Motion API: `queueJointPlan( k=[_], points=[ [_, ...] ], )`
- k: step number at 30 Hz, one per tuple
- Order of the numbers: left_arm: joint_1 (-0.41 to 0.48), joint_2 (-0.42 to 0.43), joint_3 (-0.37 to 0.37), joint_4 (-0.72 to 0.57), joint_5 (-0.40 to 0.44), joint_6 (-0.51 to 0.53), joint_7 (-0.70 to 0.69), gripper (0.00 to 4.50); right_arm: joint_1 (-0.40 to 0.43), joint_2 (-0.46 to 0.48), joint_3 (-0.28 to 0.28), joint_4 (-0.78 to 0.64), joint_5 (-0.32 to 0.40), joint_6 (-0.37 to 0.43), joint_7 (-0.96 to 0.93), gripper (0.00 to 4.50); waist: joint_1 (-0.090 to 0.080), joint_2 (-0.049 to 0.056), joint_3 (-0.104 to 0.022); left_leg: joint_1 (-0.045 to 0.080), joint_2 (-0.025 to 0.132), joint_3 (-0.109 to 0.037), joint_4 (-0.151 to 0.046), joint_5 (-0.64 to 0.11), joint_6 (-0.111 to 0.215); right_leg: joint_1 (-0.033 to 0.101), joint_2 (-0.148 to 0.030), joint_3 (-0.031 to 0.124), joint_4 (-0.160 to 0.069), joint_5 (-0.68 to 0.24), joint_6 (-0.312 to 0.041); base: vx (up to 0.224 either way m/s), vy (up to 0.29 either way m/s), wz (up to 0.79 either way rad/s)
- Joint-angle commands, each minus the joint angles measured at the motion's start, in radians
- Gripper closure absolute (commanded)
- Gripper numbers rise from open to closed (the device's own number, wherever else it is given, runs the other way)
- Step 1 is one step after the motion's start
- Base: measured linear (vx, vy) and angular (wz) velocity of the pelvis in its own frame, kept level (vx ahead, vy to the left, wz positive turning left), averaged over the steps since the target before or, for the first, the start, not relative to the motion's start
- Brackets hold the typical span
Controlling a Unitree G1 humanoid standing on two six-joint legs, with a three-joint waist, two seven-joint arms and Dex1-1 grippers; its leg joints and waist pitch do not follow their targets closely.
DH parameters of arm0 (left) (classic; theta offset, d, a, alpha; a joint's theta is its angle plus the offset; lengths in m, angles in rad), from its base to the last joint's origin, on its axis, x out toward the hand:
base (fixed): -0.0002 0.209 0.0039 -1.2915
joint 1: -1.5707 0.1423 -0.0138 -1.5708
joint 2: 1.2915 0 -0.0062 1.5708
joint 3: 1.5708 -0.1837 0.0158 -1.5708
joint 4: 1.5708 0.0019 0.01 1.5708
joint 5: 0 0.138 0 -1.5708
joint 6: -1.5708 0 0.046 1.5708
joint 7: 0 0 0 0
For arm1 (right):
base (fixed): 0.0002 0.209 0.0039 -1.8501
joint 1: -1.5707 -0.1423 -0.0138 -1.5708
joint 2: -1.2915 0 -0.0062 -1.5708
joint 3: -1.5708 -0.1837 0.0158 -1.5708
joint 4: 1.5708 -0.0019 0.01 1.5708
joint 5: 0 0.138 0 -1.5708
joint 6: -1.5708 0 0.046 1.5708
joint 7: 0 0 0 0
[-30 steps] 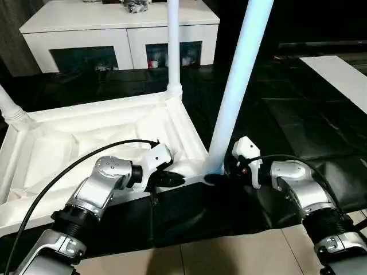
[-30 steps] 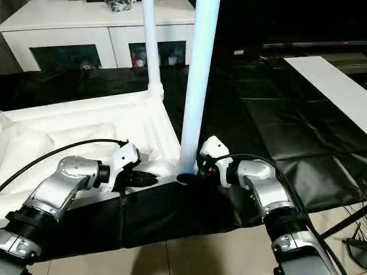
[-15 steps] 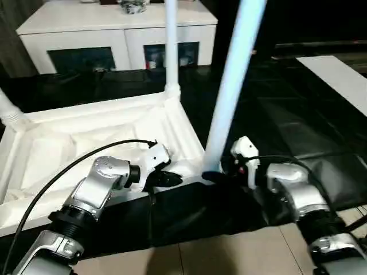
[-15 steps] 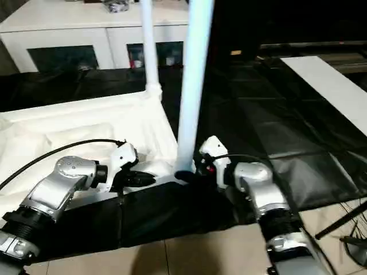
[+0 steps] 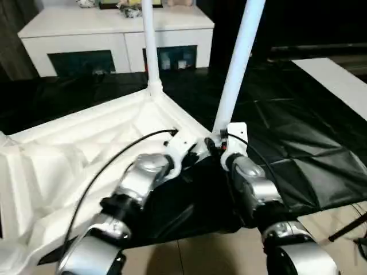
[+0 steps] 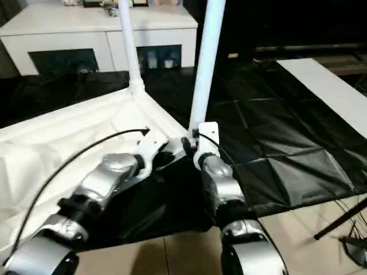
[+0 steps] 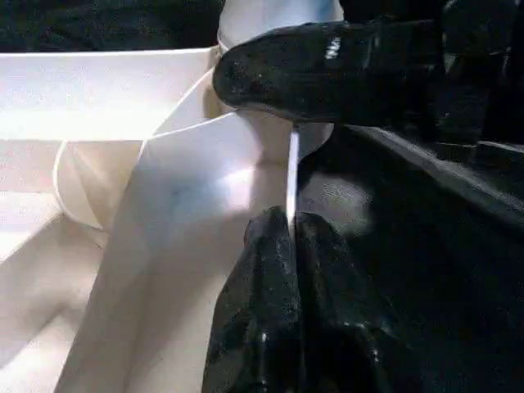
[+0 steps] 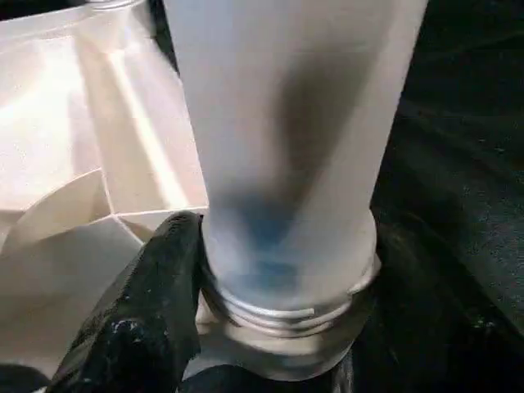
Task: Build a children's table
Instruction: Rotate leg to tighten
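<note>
Head views: tabletop (image 5: 86,149) lies underside up on black sheeting (image 5: 298,149), ribs showing, long axis running from the grippers' corner away to the robot's left. Two legs stand upright in corner sockets, long axes vertical, tops out of shot: near leg (image 5: 236,63) just beyond the grippers, far leg (image 5: 149,46) at the next corner, in front of the cabinet (image 5: 114,34).

Both silver forearms reach fwd and angle inward, meeting at the near corner. L arm comes in low over the tabletop's near edge, cable (image 5: 120,154) looping above it; R arm runs nearly straight ahead beside it.

L gripper (image 7: 292,233), wrist view: fingers pressed together on the thin upright edge of the tabletop's rim, pinching it, just short of the near leg's base. A black finger of the other gripper (image 7: 327,70) crosses beyond it, against the leg.

R gripper (image 8: 270,360), wrist view: near leg fills the frame, its threaded collar (image 8: 286,307) seated at the socket (image 8: 270,344). One finger (image 8: 147,319) lies against the collar's side; the second shows broadly on the other side. Jaws straddle the leg's base, touching it.
</note>
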Motion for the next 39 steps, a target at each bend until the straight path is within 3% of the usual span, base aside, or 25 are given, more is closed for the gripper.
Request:
queueJointPlan(
  k=[1, 2, 5, 6, 7, 8, 9, 10, 11, 13, 14, 16, 17, 19, 21, 23, 28, 31, 35, 39],
  points=[
    [0.006, -0.002, 0.045, 0.070, 0.006, -0.015, 0.109, 4.50, 0.025, 0.071, 0.036, 0.001, 0.026, 0.001, 0.084, 1.80, 0.004, -0.008, -0.048, -0.001, 0.023, -0.007, -0.087, -0.315, 0.007, 0.032, -0.041, 0.027, -0.081, -0.306, -0.178, 0.000, 0.000, 0.00],
    [0.009, 0.006, 0.040, 0.065, 0.007, -0.031, 0.082, 4.50, 0.027, 0.064, 0.037, -0.013, 0.018, -0.019, 0.090, 1.10, 0.005, -0.011, -0.049, -0.004, 0.024, -0.007, -0.087, -0.303, 0.013, 0.033, -0.042, 0.027, -0.080, -0.296, -0.179, 0.000, 0.000, 0.00],
    [0.030, 0.028, 0.021, 0.029, -0.001, -0.045, 0.004, 4.50, 0.027, 0.032, 0.028, -0.029, 0.017, -0.030, 0.095, 0.98, 0.007, -0.009, -0.048, -0.005, 0.024, -0.007, -0.087, -0.299, 0.023, 0.034, -0.044, 0.027, -0.080, -0.299, -0.178, 0.000, 0.000, 0.00],
    [0.046, 0.042, 0.010, 0.005, -0.009, -0.044, -0.042, 4.50, 0.025, 0.008, 0.028, -0.032, 0.016, -0.027, 0.112, 0.82, 0.001, -0.010, -0.048, -0.016, 0.024, -0.011, -0.090, -0.286, 0.023, 0.042, -0.044, 0.026, -0.076, -0.298, -0.173, 0.000, 0.000, 0.00],
    [0.058, 0.055, 0.000, -0.012, -0.012, -0.050, -0.078, 4.50, 0.023, -0.011, 0.028, -0.032, 0.014, -0.022, 0.128, 0.69, 0.001, -0.009, -0.051, -0.019, 0.027, -0.014, -0.090, -0.268, 0.021, 0.046, -0.046, 0.022, -0.075, -0.293, -0.172, 0.000, 0.000, 0.00],
    [0.065, 0.064, -0.008, -0.022, -0.013, -0.055, -0.102, 4.50, 0.021, -0.025, 0.030, -0.032, 0.011, -0.018, 0.139, 0.64, -0.003, -0.009, -0.052, -0.019, 0.027, -0.012, -0.088, -0.258, 0.023, 0.044, -0.044, 0.023, -0.073, -0.277, -0.178, 0.000, 0.000, 0.00],
    [0.067, 0.065, -0.009, -0.024, -0.014, -0.056, -0.106, 4.50, 0.020, -0.028, 0.030, -0.032, 0.010, -0.017, 0.141, 0.60, 0.000, -0.007, -0.052, -0.008, 0.028, -0.007, -0.084, -0.261, 0.026, 0.035, -0.044, 0.025, -0.075, -0.260, -0.195, 0.000, 0.000, 0.00],
    [0.092, 0.091, -0.031, -0.064, -0.022, -0.067, -0.178, 4.50, 0.017, -0.077, 0.057, -0.031, -0.019, -0.012, 0.191, 0.54, 0.000, -0.006, -0.051, -0.006, 0.027, -0.005, -0.083, -0.259, 0.028, 0.033, -0.043, 0.026, -0.076, -0.253, -0.201, 0.000, 0.000, 0.00],
    [0.109, 0.106, -0.042, -0.094, -0.031, -0.064, -0.223, 4.50, 0.016, -0.109, 0.073, -0.033, -0.033, -0.013, 0.236, 0.54, 0.004, -0.007, -0.055, -0.009, 0.027, -0.005, -0.080, -0.227, 0.037, 0.041, -0.044, 0.025, -0.069, -0.209, -0.218, 0.054, -0.021, 0.05],
    [0.130, 0.126, -0.056, -0.133, -0.044, -0.059, -0.279, 4.50, 0.019, -0.148, 0.085, -0.044, -0.033, -0.007, 0.320, 0.54, 0.006, -0.008, -0.057, -0.009, 0.026, 0.000, -0.075, -0.182, 0.057, 0.043, -0.040, 0.025, -0.061, -0.134, -0.241, 0.000, 0.000, 0.00],
    [0.146, 0.144, -0.069, -0.164, -0.054, -0.055, -0.324, 4.50, 0.026, -0.184, 0.101, -0.066, -0.029, -0.008, 0.408, 0.54, 0.009, -0.004, -0.060, -0.010, 0.028, 0.001, -0.070, -0.145, 0.082, 0.047, -0.041, 0.024, -0.053, -0.067, -0.266, 0.000, 0.000, 0.00],
    [0.156, 0.156, -0.076, -0.184, -0.060, -0.053, -0.353, 4.50, 0.032, -0.207, 0.112, -0.082, -0.026, -0.008, 0.467, 0.54, 0.013, -0.005, -0.060, -0.010, 0.029, 0.003, -0.067, -0.118, 0.098, 0.047, -0.040, 0.023, -0.049, -0.021, -0.280, 0.000, 0.000, 0.00],
    [0.180, 0.190, -0.097, -0.231, -0.074, -0.041, -0.429, 4.50, 0.053, -0.271, 0.149, -0.130, -0.011, -0.003, 0.632, 0.54, 0.015, -0.005, -0.060, -0.009, 0.029, 0.004, -0.065, -0.106, 0.111, 0.048, -0.039, 0.023, -0.045, 0.002, -0.291, 0.000, 0.000, 0.00],
    [0.189, 0.206, -0.106, -0.252, -0.080, -0.033, -0.463, 4.50, 0.067, -0.301, 0.174, -0.157, -0.003, -0.005, 0.714, 0.54, 0.020, -0.008, -0.062, -0.010, 0.030, 0.004, -0.062, -0.087, 0.128, 0.051, -0.040, 0.024, -0.039, 0.041, -0.301, 0.000, 0.000, 0.00],
    [0.207, 0.240, -0.122, -0.307, -0.106, 0.002, -0.535, 4.50, 0.106, -0.371, 0.232, -0.227, 0.021, -0.004, 0.899, 0.54, 0.028, -0.009, -0.057, -0.007, 0.034, 0.007, -0.062, -0.112, 0.137, 0.049, -0.036, 0.020, -0.041, 0.007, -0.308, 0.000, 0.000, 0.00],
    [0.213, 0.257, -0.126, -0.335, -0.118, 0.022, -0.566, 4.50, 0.121, -0.402, 0.252, -0.261, 0.041, 0.006, 0.998, 0.54, 0.032, -0.010, -0.053, -0.007, 0.037, 0.007, -0.067, -0.156, 0.121, 0.046, -0.039, 0.021, -0.047, -0.074, -0.301, 0.000, 0.000, 0.00],
    [0.212, 0.267, -0.120, -0.345, -0.119, 0.028, -0.572, 4.50, 0.116, -0.398, 0.246, -0.268, 0.050, 0.013, 1.032, 0.54, 0.029, -0.009, -0.052, -0.004, 0.036, 0.003, -0.071, -0.193, 0.081, 0.043, -0.042, 0.024, -0.056, -0.161, -0.280, 0.000, 0.000, 0.00],
    [0.212, 0.271, -0.117, -0.348, -0.116, 0.029, -0.568, 4.50, 0.115, -0.396, 0.252, -0.271, 0.053, 0.018, 1.036, 0.54, 0.026, -0.011, -0.053, -0.005, 0.035, 0.001, -0.071, -0.182, 0.076, 0.044, -0.042, 0.024, -0.054, -0.153, -0.275, 0.000, 0.000, 0.00],
    [0.215, 0.275, -0.114, -0.359, -0.117, 0.041, -0.574, 4.50, 0.121, -0.393, 0.251, -0.282, 0.063, 0.033, 1.047, 0.90, 0.026, -0.011, -0.056, -0.007, 0.033, 0.002, -0.066, -0.134, 0.094, 0.046, -0.040, 0.023, -0.048, -0.088, -0.287, 0.000, 0.000, 0.00],
    [0.212, 0.272, -0.110, -0.349, -0.111, 0.037, -0.564, 4.50, 0.122, -0.384, 0.246, -0.267, 0.056, 0.034, 1.025, 1.23, 0.026, -0.010, -0.057, -0.005, 0.033, 0.003, -0.064, -0.130, 0.099, 0.045, -0.039, 0.022, -0.047, -0.081, -0.295, 0.000, 0.000, 0.00]
  ],
)
